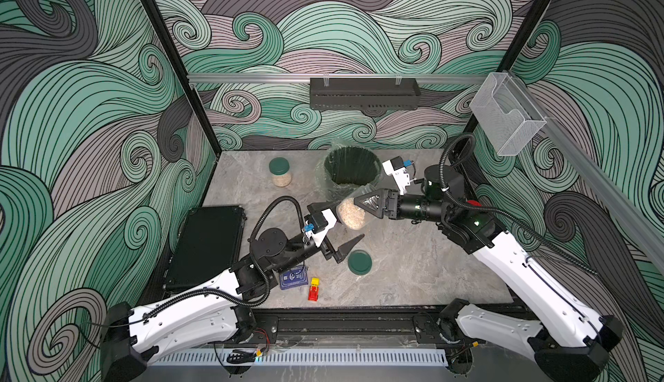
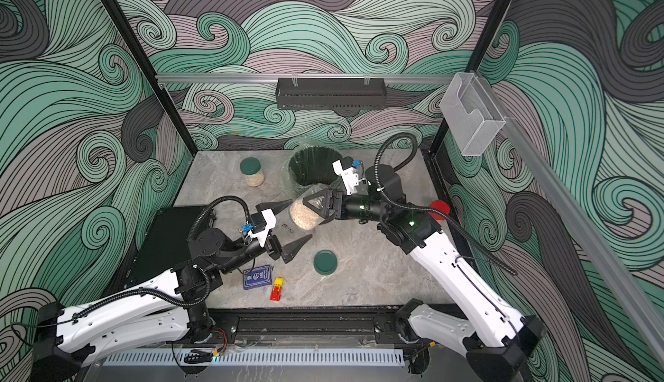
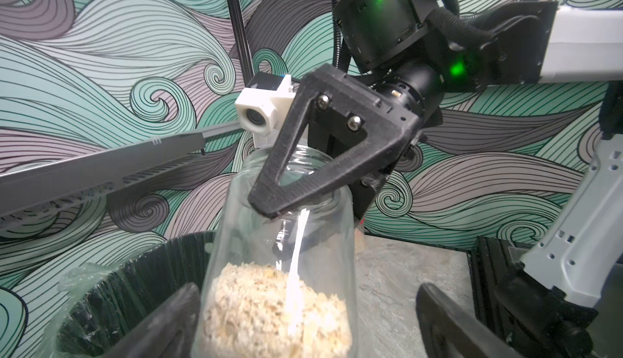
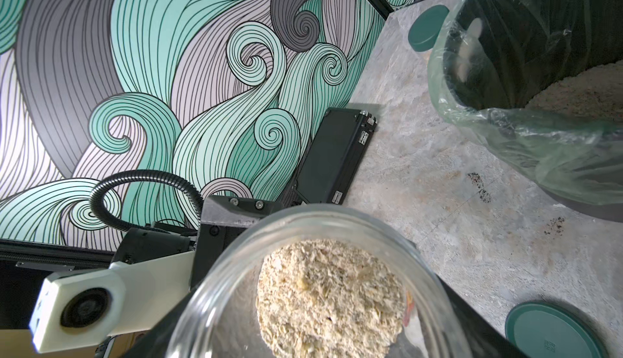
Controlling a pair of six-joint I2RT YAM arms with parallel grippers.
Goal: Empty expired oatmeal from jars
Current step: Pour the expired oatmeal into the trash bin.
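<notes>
Oatmeal (image 4: 330, 292) sits in lidless jar (image 4: 226, 272) and bin (image 4: 499, 70).

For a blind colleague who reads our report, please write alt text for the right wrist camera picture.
An open clear jar of pale oatmeal fills the foreground, seen through its mouth. Beyond it, on the grey marbled table, stands a black bin with a clear liner, holding some oatmeal; a loose green lid lies on the table too.
</notes>
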